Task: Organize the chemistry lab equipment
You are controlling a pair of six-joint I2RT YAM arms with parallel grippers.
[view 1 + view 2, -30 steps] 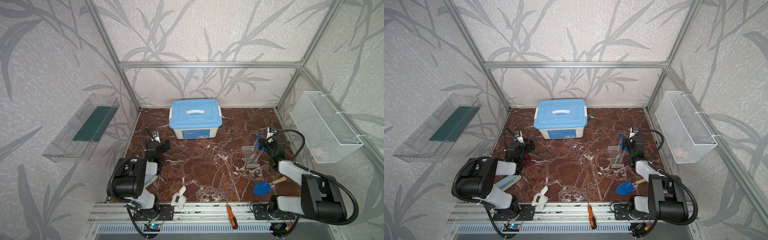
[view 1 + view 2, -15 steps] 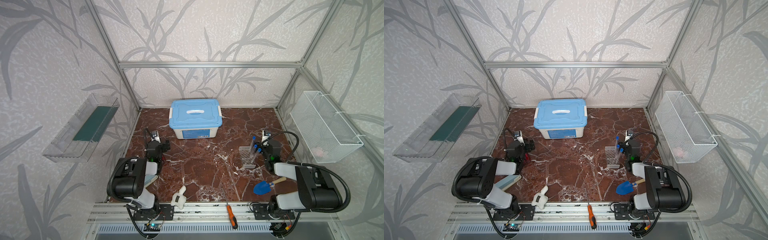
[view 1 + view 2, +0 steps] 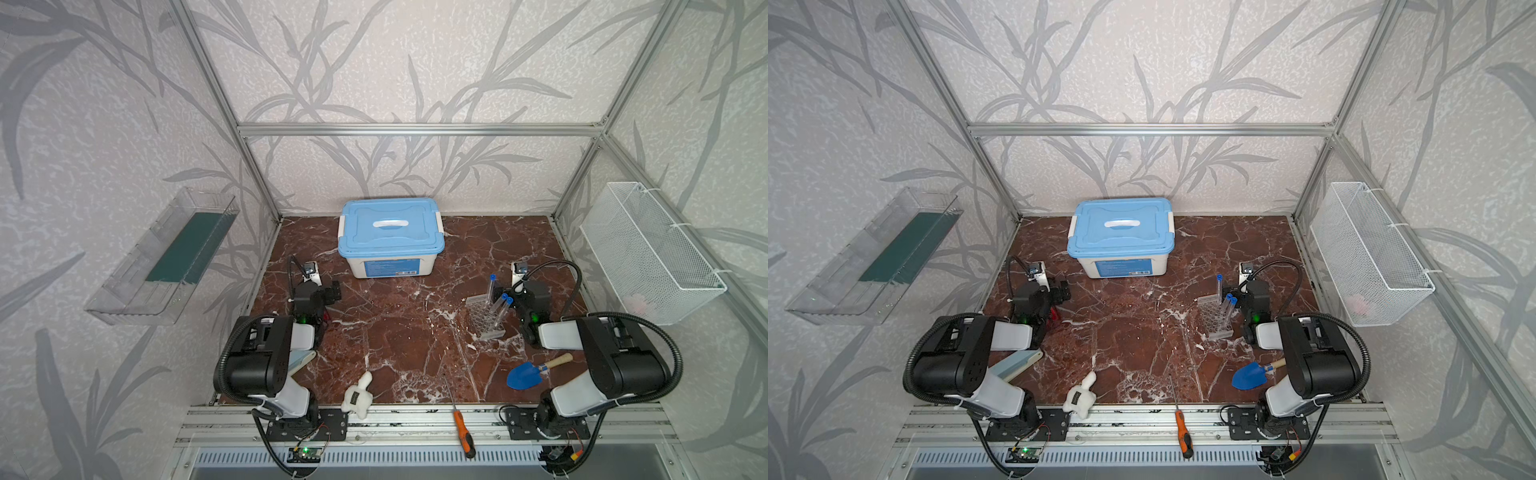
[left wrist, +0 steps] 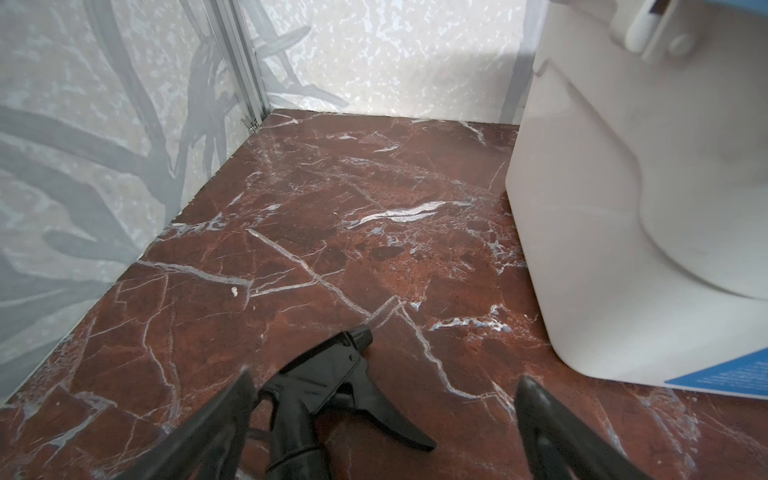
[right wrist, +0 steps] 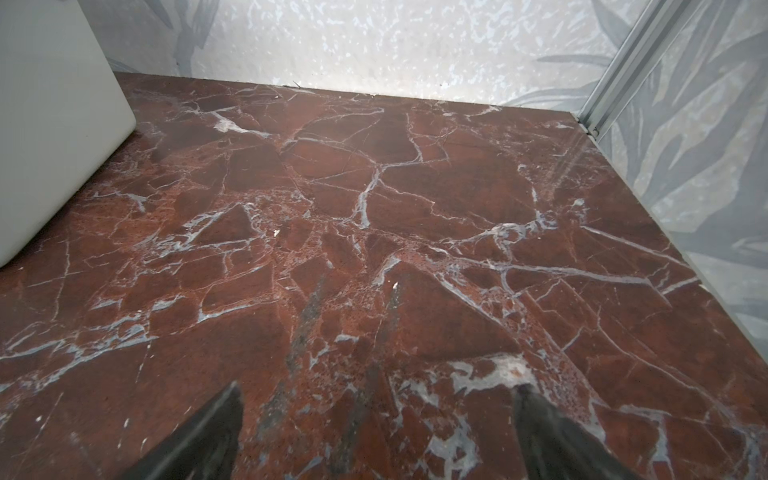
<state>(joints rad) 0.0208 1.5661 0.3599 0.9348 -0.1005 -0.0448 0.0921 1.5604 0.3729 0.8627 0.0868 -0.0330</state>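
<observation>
Clear rack (image 3: 484,322) holding three blue-capped tubes (image 3: 500,311) stands on the bench (image 3: 395,332), right of centre in both top views, just beside the right fingers (image 5: 199,432), which are spread wide and empty. The left fingers (image 4: 224,419) are spread wide on either side of a black spray trigger (image 4: 332,386).

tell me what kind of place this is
Probably a robot test cell, not a real lab: an aluminium frame with wallpapered panels encloses a marble-pattern tabletop, a left arm and right arm are mounted on a front rail, and mixed props lie about: a tube rack, a trowel, a screwdriver.
</observation>
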